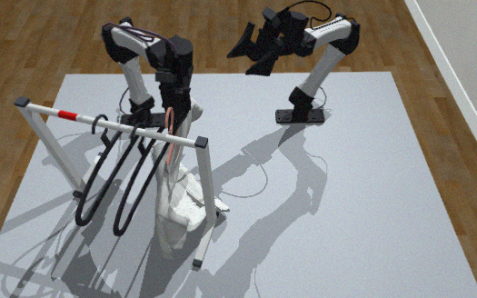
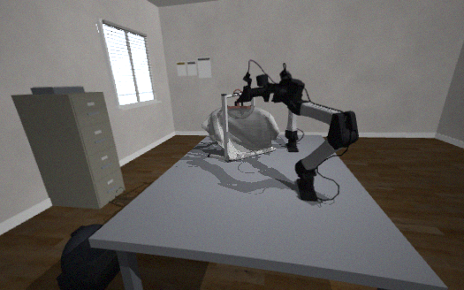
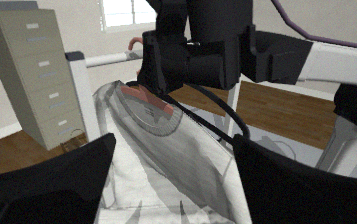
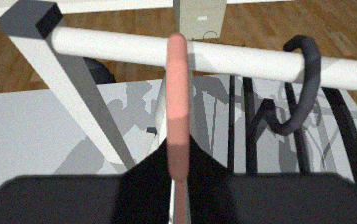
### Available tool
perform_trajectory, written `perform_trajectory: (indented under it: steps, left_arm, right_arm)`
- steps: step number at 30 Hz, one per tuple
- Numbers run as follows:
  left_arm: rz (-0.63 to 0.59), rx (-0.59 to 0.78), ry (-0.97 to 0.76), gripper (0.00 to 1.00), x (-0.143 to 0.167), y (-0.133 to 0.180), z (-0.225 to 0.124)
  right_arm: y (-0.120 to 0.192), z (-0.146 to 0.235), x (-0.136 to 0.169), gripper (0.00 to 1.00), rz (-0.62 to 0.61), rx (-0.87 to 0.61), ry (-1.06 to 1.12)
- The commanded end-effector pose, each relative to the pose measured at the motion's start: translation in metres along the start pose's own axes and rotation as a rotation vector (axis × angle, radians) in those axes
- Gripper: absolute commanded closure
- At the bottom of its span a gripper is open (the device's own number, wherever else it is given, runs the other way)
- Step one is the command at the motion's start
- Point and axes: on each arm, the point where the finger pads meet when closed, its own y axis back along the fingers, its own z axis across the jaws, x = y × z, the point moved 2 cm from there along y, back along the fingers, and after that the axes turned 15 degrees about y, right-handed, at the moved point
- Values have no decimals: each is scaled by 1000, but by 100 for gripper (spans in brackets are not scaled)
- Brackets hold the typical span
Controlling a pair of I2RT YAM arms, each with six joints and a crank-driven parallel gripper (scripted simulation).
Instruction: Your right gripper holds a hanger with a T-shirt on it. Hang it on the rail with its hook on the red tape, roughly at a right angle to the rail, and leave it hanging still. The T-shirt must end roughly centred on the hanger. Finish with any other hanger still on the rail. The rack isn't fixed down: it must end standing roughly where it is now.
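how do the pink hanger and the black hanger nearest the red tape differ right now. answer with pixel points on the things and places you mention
The pink hanger [image 1: 169, 119] carries the T-shirt [image 1: 170, 227]; the black hanger [image 1: 83, 200] is bare. The pink hanger is gripped by the right gripper [image 4: 179, 175]; the black hanger isn't. Both have a curved hook.

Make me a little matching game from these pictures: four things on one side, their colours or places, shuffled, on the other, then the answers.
1. Tape
2. Black hangers
3. T-shirt hanger's hook
4. Filing cabinet

A. Pinkish, beyond the black hangers from the tape
B. Standing on the floor
C. Red, on the rail
D. Hanging between the tape and the pinkish hook

Pairs: 1-C, 2-D, 3-A, 4-B
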Motion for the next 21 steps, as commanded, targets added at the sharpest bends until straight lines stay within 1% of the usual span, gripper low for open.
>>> perform_trajectory:
  steps: [1, 13, 16, 21]
  left_arm:
    - [-74, 13, -6, 0, -24, -3, -7]
    - [-74, 13, -6, 0, -24, -3, -7]
    - [-75, 13, -6, 0, -24, -3, -7]
    - [-75, 13, -6, 0, -24, -3, -7]
  right_arm:
    - [8, -20, -33, 98, -87, 32, -120]
    - [7, -18, -34, 98, -91, 19, -122]
    - [-1, -14, -38, 98, -102, 2, -121]
    - [-24, -8, -37, 98, -102, -4, -121]
